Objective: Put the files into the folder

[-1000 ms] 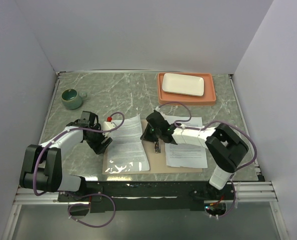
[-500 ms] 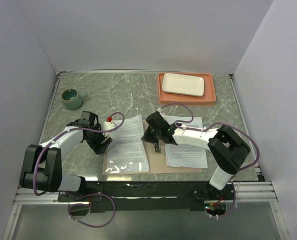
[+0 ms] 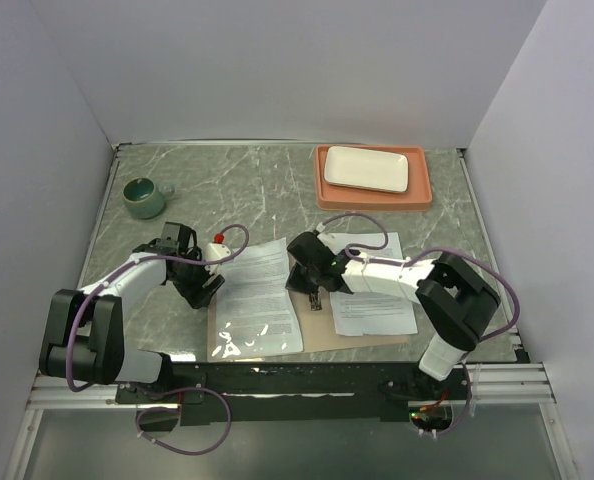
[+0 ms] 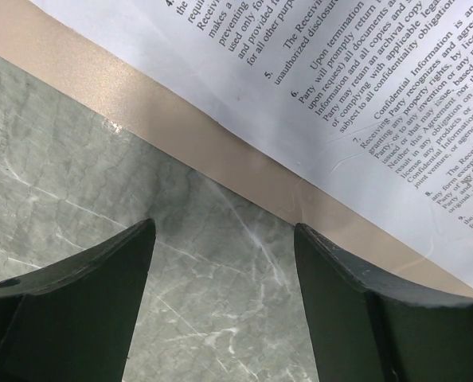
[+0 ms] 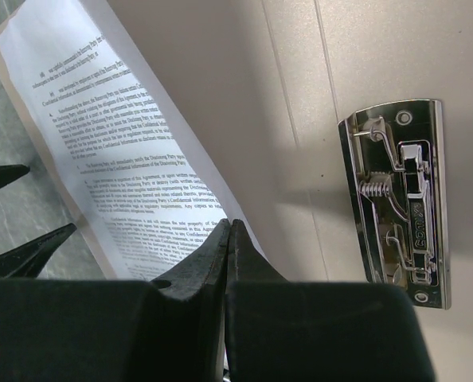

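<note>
So the right gripper (image 5: 229,227) is edging toward the front of the open folder (image 3: 319,330) compared with a second ago, and the left sheet (image 3: 257,295) is going with it; the page is now sitting more skewed, its far corner swung toward the middle crease and its near edge creeping toward the folder's front edge. Fingers on that gripper are pressed tight together right at the sheet's edge, and from the wrist view it's looking like they're pinching the paper rather than just poking it. The metal clip (image 5: 400,199) is sitting just beside them, nothing under it yet. The right sheet (image 3: 372,300) isn't budging; it's lying flat on the folder's right half. The left gripper (image 4: 224,231) is hovering with its fingers spread wide over the table (image 3: 227,180), just off the folder's left edge, holding nothing. My read: it's squaring that page up toward the clip, so both sheets are on the folder but not secured, and the folder isn't closed.
</note>
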### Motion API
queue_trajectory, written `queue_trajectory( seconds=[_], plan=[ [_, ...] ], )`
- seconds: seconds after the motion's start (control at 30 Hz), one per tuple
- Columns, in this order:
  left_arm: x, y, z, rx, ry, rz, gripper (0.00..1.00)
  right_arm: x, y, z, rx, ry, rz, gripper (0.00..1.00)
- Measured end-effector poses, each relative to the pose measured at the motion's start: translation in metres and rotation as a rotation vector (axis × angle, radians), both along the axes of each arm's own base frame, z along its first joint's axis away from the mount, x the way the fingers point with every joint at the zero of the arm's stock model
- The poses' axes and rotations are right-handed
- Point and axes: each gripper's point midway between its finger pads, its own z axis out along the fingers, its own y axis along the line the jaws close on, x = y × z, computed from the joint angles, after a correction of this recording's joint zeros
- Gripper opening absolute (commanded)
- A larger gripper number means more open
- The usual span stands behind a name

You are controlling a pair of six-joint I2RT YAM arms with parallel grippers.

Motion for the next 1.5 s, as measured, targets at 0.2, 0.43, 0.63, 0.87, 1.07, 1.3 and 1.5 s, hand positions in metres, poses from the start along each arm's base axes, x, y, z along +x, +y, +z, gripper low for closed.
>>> queue_trajectory(
  seconds=[0.2,0.43,0.63,0.87,1.07,1.3,1.5],
  plan=[
    [-0.003,0.0,0.001,0.001,0.008,0.001,0.76,0.008,0.014,0.007,0.024,0.0,0.016,0.0],
    [-0.009,0.001,0.001,0.004,0.031,0.003,0.76,0.017,0.032,0.02,0.072,-0.02,0.032,0.0],
    [-0.01,0.001,0.001,0.004,0.03,0.003,0.76,0.013,0.023,0.014,0.058,0.001,0.002,0.0],
    [-0.01,0.001,0.001,0.004,0.03,0.003,0.76,0.001,0.006,0.002,0.023,0.064,-0.06,0.0],
    [-0.011,0.001,0.001,0.002,0.033,0.009,0.76,-0.002,0.009,0.002,0.045,0.095,-0.08,0.0],
    [-0.012,0.001,0.001,0.0,0.038,0.018,0.76,-0.004,0.01,-0.005,0.038,0.121,-0.079,0.3],
    [-0.012,0.001,0.001,0.0,0.038,0.017,0.76,-0.009,0.003,-0.006,-0.009,0.119,-0.038,0.55]
  ],
)
